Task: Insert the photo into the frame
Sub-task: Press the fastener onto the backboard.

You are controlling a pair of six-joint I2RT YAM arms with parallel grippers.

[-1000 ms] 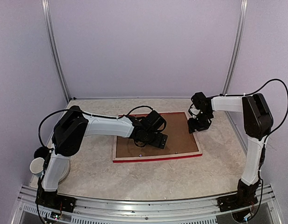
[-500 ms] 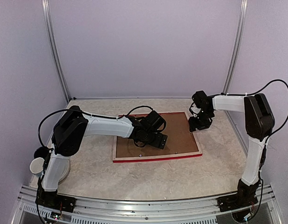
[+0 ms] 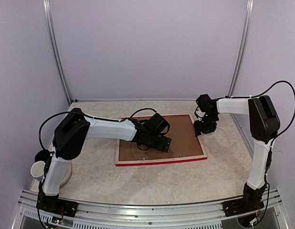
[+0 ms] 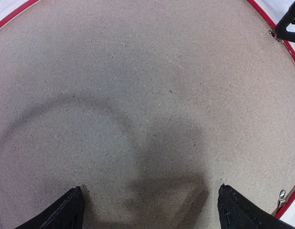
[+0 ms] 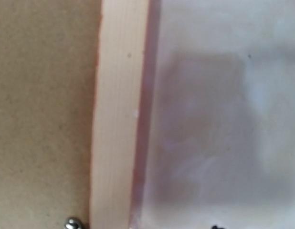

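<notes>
Left claw (image 3: pixel 157 144) gapes empty over brown cardboard backing (image 3: pixel 183 138) in the thin red-edged wooden frame (image 3: pixel 162 162). Right claw (image 3: pixel 204 129), toward the right edge of the table (image 3: pixel 138 181): grip unclear.

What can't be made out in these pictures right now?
- The photo: seen in no view; the backing board fills the frame.
- Right gripper: jaws too small from the top, cut off and blurred in the right wrist view.

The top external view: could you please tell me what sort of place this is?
Probably a robot lab test cell: plain lilac walls and aluminium posts enclose a marble-patterned table, with the left arm and right arm bolted to a metal rail at its near edge.
</notes>
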